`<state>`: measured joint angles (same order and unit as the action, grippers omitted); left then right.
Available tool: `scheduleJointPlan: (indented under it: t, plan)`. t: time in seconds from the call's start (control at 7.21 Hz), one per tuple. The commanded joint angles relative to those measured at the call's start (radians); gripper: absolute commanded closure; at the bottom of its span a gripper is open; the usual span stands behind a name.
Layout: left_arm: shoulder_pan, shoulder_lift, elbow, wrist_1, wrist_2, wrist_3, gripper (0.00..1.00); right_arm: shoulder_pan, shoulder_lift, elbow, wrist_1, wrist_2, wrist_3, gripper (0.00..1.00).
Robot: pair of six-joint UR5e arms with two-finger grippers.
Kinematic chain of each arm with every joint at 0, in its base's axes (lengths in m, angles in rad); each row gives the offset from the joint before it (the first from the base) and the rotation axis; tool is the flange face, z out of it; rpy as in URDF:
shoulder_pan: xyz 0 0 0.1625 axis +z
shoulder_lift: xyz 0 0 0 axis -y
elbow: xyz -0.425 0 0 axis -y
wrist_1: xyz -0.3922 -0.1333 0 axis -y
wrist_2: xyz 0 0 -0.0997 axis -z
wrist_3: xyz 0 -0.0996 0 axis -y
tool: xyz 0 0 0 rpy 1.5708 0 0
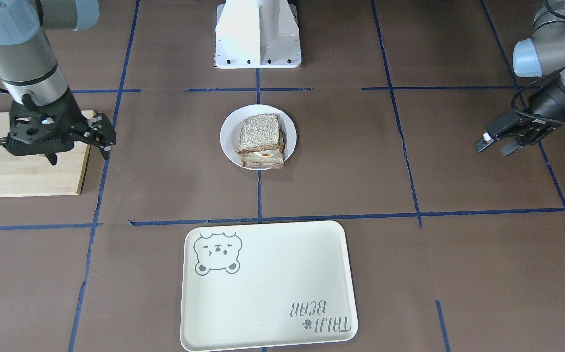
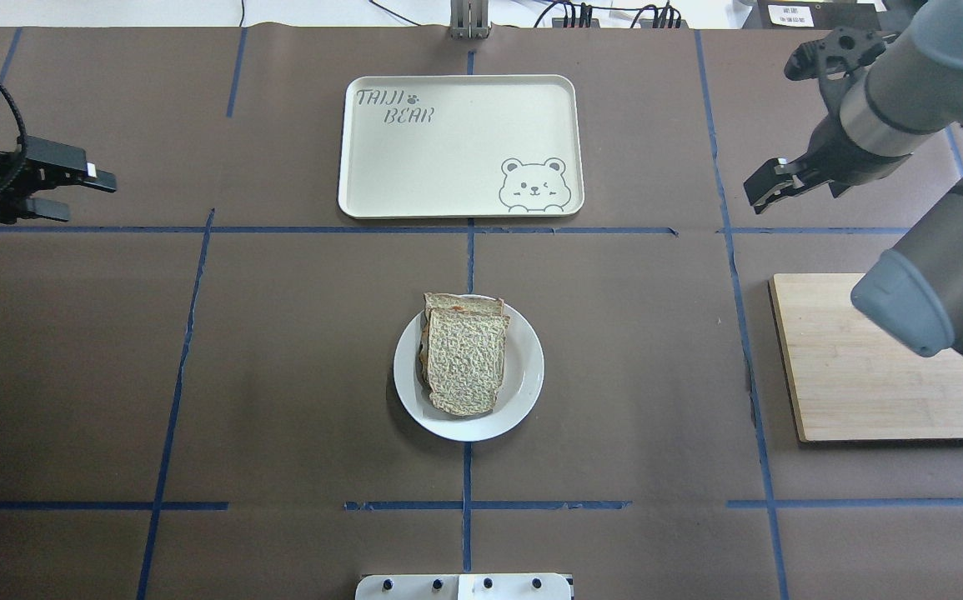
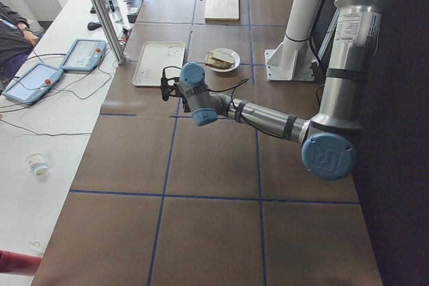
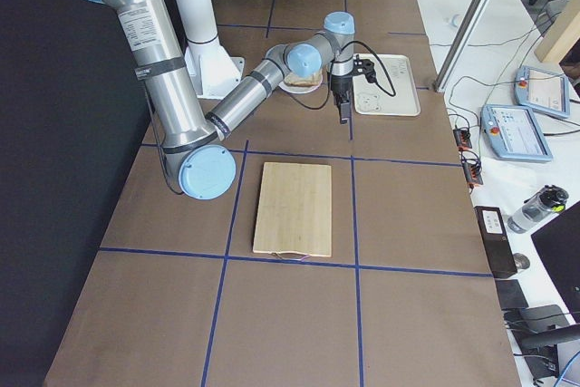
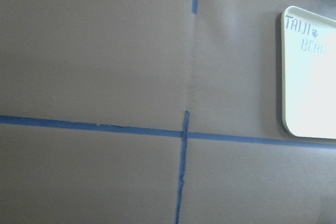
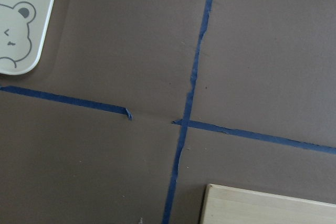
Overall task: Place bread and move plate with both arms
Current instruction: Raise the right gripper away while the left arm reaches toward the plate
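A wide table (image 2: pixel 281 375) covered in brown paper, marked into large squares by blue tape (image 2: pixel 198 333), filled the scene. The bread (image 2: pixel 466 362), a pale speckled slice with a brown crust, lay face up at the table's middle. It sat on top of another slice (image 1: pixel 262 155) that showed a little egg at its edge. Both slices rested on the plate (image 2: pixel 523 392), small, round and white, with bare rim showing on all sides but the far one.

The bread looked light, soft and easily crushed. To my eye it wanted only a gentle pinch across two opposite crust edges. With the slice already lying on the stack, the plate seemed the next thing to move. It looked stiff, smooth, likely slippery and breakable. I judged the best hold to be the thin raised rim, one gripper at each opposite side, kept level so that the loose stack would not slide.

Beyond the plate, away from the robot, lay a cream tray (image 2: pixel 448 150) with a bear drawing. A wooden cutting board (image 2: pixel 856 375) lay well off to the robot's right.

The left gripper (image 2: pixel 72 193) hung well to the left of the plate, its fingers parted and holding nothing. The right gripper (image 1: pixel 79 152) hovered just off the far left corner of the board, its fingers likewise spread and empty. Both were well apart from the plate.
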<state>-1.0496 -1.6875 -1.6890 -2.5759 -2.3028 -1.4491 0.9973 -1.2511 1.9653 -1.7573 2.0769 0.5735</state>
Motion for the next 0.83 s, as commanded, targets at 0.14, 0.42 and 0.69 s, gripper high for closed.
scheduleJointPlan:
  t: [0.14,0.42,0.69]
  plan:
    - [0.300,-0.008,-0.001,-0.323,0.367,-0.413,0.00,0.096,-0.066,-0.016,-0.027,0.078,-0.171,0.00]
    - [0.445,-0.035,0.006,-0.336,0.471,-0.415,0.21,0.115,-0.083,-0.019,-0.028,0.084,-0.208,0.00]
    - [0.538,-0.111,0.034,-0.322,0.477,-0.412,0.39,0.148,-0.118,-0.028,-0.021,0.150,-0.254,0.00]
